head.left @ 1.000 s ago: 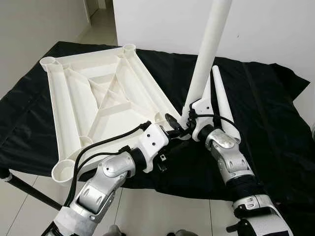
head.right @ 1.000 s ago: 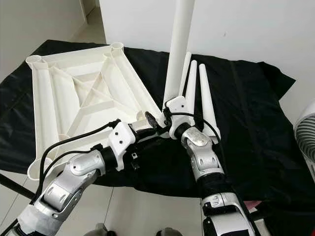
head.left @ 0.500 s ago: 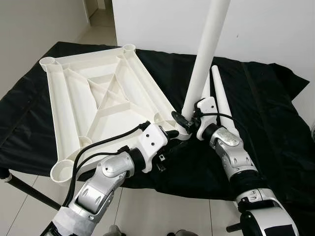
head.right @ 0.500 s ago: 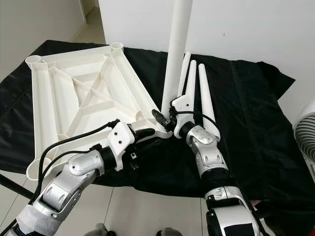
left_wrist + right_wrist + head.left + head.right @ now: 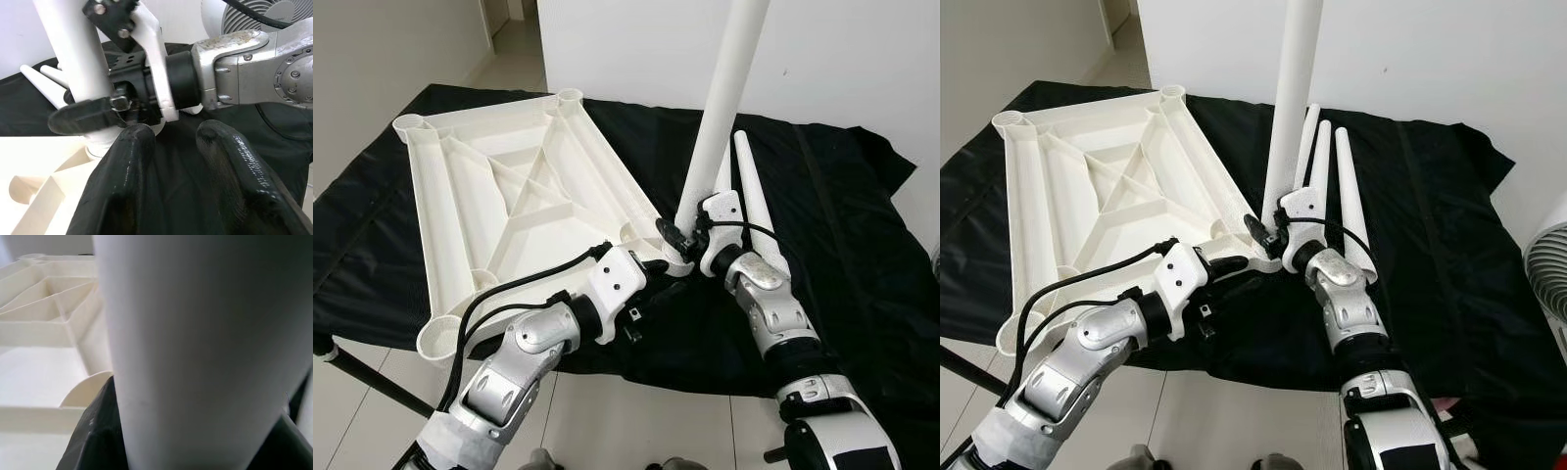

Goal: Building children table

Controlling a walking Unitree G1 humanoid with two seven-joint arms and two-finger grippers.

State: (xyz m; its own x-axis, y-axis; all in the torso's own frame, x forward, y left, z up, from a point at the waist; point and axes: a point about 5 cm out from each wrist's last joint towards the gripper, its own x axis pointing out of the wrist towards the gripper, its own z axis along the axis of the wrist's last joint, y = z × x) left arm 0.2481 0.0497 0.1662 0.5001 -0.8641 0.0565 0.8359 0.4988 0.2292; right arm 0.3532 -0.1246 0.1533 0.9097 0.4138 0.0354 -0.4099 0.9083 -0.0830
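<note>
We look down at a white plastic tabletop (image 5: 509,206) lying upside down on a black cloth (image 5: 832,225), its ribbed underside facing up, with round leg sockets at its corners. The cloth covers a low counter, and pale floor tiles (image 5: 352,392) show below its near edge. Our right gripper (image 5: 677,238) has its jaws closed around the lower end of a white table leg (image 5: 715,127), which stands nearly upright with a slight tilt, its foot at the near right corner socket (image 5: 1255,257) of the tabletop; we cannot tell whether it is fully seated. In the right wrist view the leg (image 5: 205,347) fills most of the frame, with a black fingertip (image 5: 93,440) pressed against it and the tabletop ribs (image 5: 49,308) behind. Our left gripper (image 5: 651,269) reaches in from the left, just beside that same corner and touching nothing that we can make out. In the left wrist view its two black fingers (image 5: 122,186) stand moderately apart with only cloth between them, just below the right gripper. Three more tapered white legs (image 5: 1337,186) lie side by side on the cloth, behind our right arm. A white fan (image 5: 1547,274) stands at the far right edge.
</note>
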